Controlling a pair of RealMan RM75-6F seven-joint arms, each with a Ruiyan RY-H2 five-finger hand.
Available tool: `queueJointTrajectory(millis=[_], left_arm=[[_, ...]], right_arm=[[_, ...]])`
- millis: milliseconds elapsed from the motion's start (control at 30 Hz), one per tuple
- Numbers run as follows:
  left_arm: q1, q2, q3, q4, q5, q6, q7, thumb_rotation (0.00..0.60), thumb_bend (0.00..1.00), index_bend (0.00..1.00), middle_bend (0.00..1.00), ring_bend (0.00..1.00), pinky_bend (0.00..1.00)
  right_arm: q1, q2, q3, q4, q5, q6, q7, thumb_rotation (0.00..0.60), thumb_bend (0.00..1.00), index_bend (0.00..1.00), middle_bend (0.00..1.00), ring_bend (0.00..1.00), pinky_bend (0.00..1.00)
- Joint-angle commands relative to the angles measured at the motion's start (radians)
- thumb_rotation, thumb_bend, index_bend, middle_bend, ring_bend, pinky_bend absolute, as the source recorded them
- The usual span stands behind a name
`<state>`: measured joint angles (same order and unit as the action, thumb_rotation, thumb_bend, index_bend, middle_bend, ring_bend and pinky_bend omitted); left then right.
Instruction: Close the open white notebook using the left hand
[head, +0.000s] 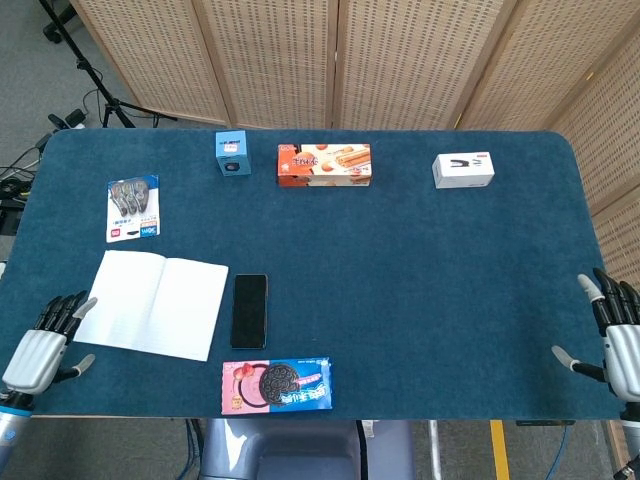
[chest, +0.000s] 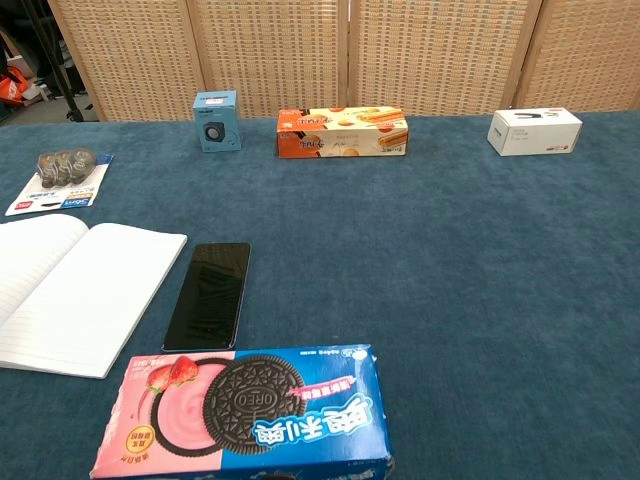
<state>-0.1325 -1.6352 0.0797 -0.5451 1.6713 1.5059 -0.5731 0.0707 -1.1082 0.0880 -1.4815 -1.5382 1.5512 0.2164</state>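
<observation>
The white notebook (head: 152, 304) lies open and flat on the blue table near its front left; the chest view shows its lined pages (chest: 70, 290) at the left edge. My left hand (head: 42, 350) hovers just left of the notebook's near left corner, fingers spread, holding nothing, its fingertips close to the page edge. At the table's front right corner my right hand (head: 612, 340) is open, far from the notebook. Neither hand shows in the chest view.
A black phone (head: 249, 310) lies right beside the notebook. An Oreo box (head: 277, 384) sits at the front edge. A tape pack (head: 132, 208), small blue box (head: 232, 153), orange biscuit box (head: 324, 165) and white stapler box (head: 463, 170) stand farther back.
</observation>
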Motion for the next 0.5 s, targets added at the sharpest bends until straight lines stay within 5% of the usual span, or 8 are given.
queueJointTrajectory(millis=[33,500], left_arm=[[-0.014,-0.057,0.015,0.075,0.012,-0.006,-0.049,0.600,0.23,0.00,0.00,0.00,0.00],[-0.037,-0.118,0.018,0.168,0.004,-0.021,-0.023,0.600,0.24,0.00,0.00,0.00,0.00]], right_arm=[[0.000,0.001,0.000,0.000,0.000,0.000,0.003,0.600,0.00,0.00,0.00,0.00,0.00],[0.002,0.003,-0.002,0.000,-0.002,-0.005,0.010,0.600,0.00,0.00,0.00,0.00,0.00]])
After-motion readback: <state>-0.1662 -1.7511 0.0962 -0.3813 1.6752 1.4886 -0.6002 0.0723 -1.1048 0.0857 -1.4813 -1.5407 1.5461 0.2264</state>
